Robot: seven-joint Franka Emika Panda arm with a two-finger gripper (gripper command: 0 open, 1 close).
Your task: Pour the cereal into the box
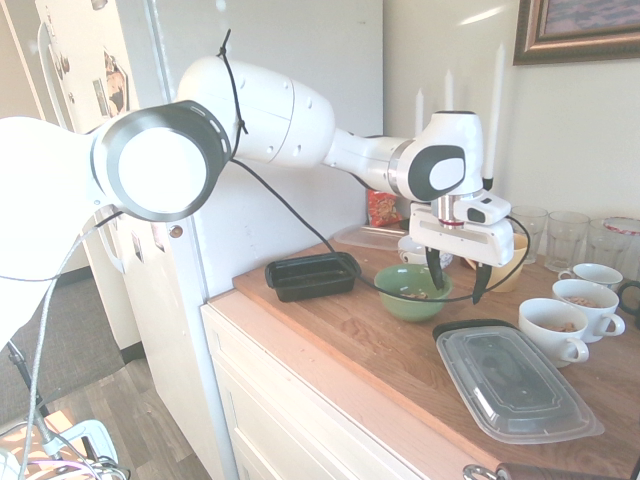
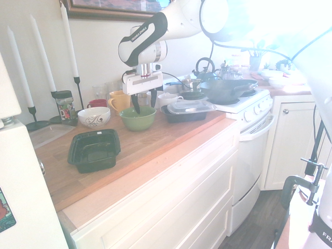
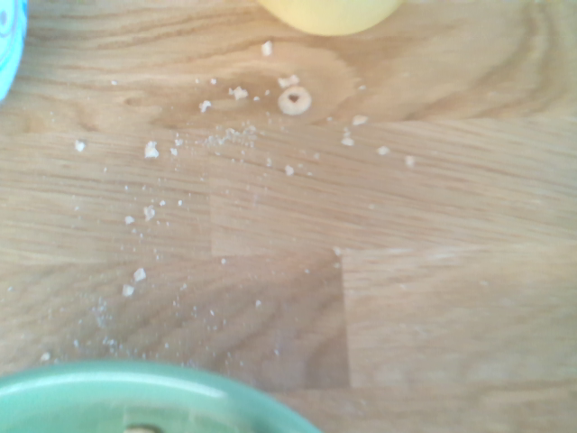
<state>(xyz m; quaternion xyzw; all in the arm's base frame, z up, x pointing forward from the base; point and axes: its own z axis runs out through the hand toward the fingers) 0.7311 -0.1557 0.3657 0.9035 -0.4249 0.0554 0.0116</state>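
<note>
Pincer (image 1: 457, 283) stands wide open, holding nothing, above the green bowl (image 1: 412, 303). Cereal (image 1: 416, 295) lies in that bowl, below the pincer. Box (image 1: 312, 279) sits beyond the bowl from the pincer, upright, presumably to receive the pour. Likely next: gripping the bowl's rim.

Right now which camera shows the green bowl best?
The first exterior view: the green bowl shows whole there, with some of the cereal visible inside. The second exterior view shows its outside but not its contents; the wrist view catches only part of its rim and a bit inside.
</note>
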